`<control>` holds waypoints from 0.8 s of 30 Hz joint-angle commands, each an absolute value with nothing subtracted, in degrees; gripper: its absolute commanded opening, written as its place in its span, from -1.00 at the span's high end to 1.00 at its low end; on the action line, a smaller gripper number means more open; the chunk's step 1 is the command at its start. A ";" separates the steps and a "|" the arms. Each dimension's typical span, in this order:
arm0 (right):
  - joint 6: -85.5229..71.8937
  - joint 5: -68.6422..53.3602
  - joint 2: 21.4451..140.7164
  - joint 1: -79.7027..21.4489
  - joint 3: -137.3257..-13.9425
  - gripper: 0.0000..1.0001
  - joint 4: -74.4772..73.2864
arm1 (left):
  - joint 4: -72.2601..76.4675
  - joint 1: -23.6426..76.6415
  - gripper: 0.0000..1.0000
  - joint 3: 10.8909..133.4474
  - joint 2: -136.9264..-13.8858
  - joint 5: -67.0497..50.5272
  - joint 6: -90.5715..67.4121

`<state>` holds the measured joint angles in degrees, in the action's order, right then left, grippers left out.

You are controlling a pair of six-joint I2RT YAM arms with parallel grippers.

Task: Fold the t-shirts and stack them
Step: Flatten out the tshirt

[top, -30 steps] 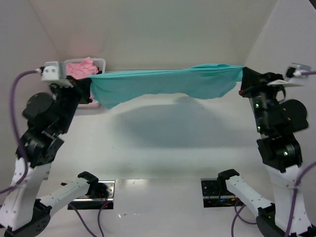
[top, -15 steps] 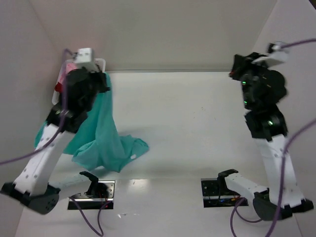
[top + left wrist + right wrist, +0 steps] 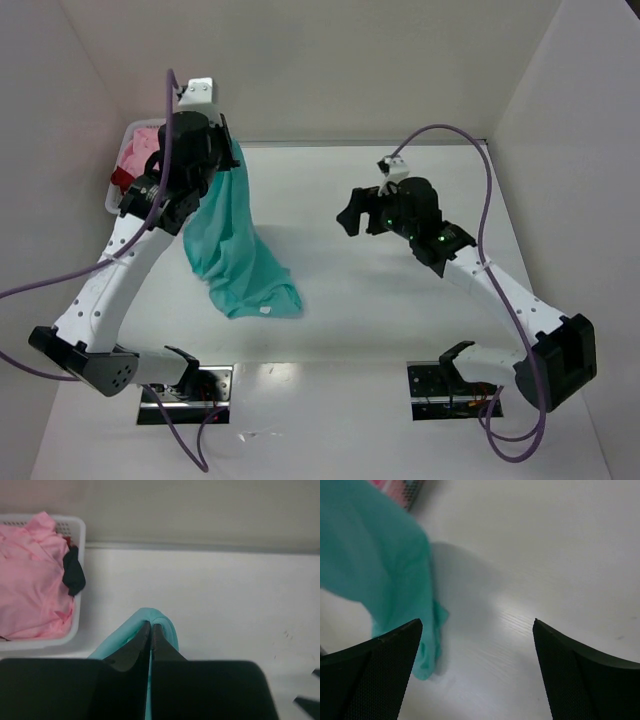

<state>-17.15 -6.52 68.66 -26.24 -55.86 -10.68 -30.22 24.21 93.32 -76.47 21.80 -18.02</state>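
Observation:
The teal t-shirt (image 3: 232, 250) hangs from my left gripper (image 3: 229, 150), which is shut on its top edge high over the table's left side. Its lower end lies bunched on the table. In the left wrist view a teal fold (image 3: 169, 628) wraps over the closed left gripper (image 3: 151, 626). My right gripper (image 3: 352, 214) is open and holds nothing, right of the hanging shirt. In the right wrist view the right gripper (image 3: 476, 625) faces bare table with the teal t-shirt (image 3: 375, 570) at the left. The pink t-shirt (image 3: 30, 580) and a dark red t-shirt (image 3: 121, 178) lie in the basket.
The white lattice basket (image 3: 80, 535) stands at the back left corner against the wall, and its rim (image 3: 112, 198) shows behind my left arm. White walls close in the table at the back and on both sides. Two black mounts (image 3: 445, 385) sit at the near edge.
My right gripper has let go of the teal t-shirt, opened and dropped toward the table's middle. The shirt, earlier stretched between both grippers, now hangs from the left gripper alone.

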 commanded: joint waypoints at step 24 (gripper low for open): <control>-14.15 7.20 96.93 -63.02 -67.49 -0.64 3.43 | -26.02 23.55 1.00 91.85 -76.90 34.89 -20.65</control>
